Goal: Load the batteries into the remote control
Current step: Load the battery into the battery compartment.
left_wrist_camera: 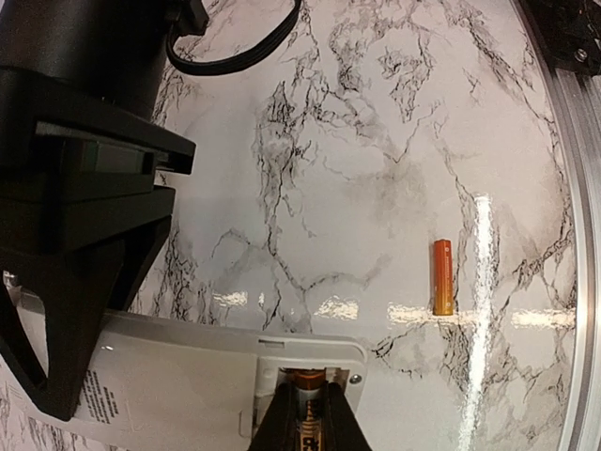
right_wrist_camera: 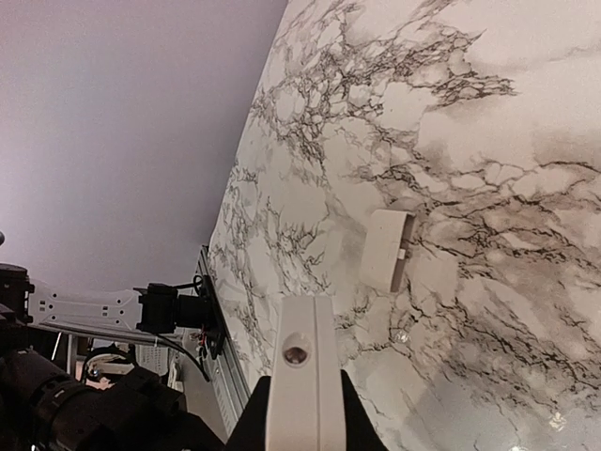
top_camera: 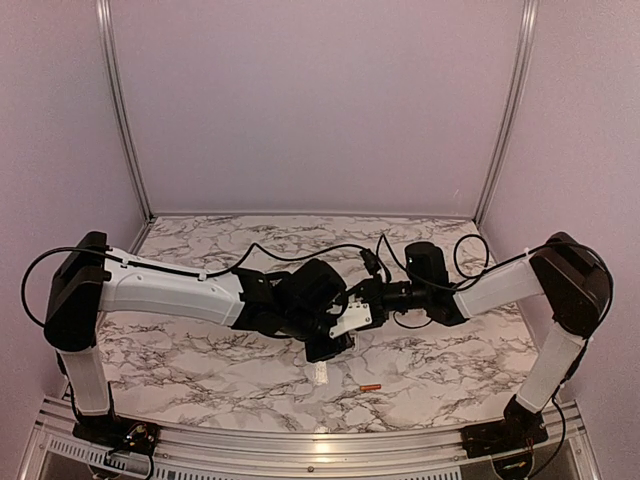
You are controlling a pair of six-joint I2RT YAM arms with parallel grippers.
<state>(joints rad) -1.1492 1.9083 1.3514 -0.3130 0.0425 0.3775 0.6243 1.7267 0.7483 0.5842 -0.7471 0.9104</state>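
Alignment is the thing to watch here, I'd say: the cell has to go in parallel to the slot, with the correct end leading, and be pressed gently so it seats rather than skews.

The left arm reaches from its base at the near left corner of the tabletop (top_camera: 200, 360) towards the middle, forearm roughly level and wrist tipped downward. The left gripper (left_wrist_camera: 305, 427) is clenched on the gold battery (left_wrist_camera: 305, 393), whose tip sits at the open compartment in the end of the remote control (left_wrist_camera: 178, 385).

The remote is held off the surface over the middle of the tabletop, clamped edgewise in the right gripper (right_wrist_camera: 300, 418). That hand would do best to hold rigid and level while the other pushes. The right arm rises to a high elbow at the right edge, and its forearm slopes leftward.

Below them, near the near edge, lies the orange-red battery (left_wrist_camera: 442, 277), waiting its turn; a small white cover lies farther left.
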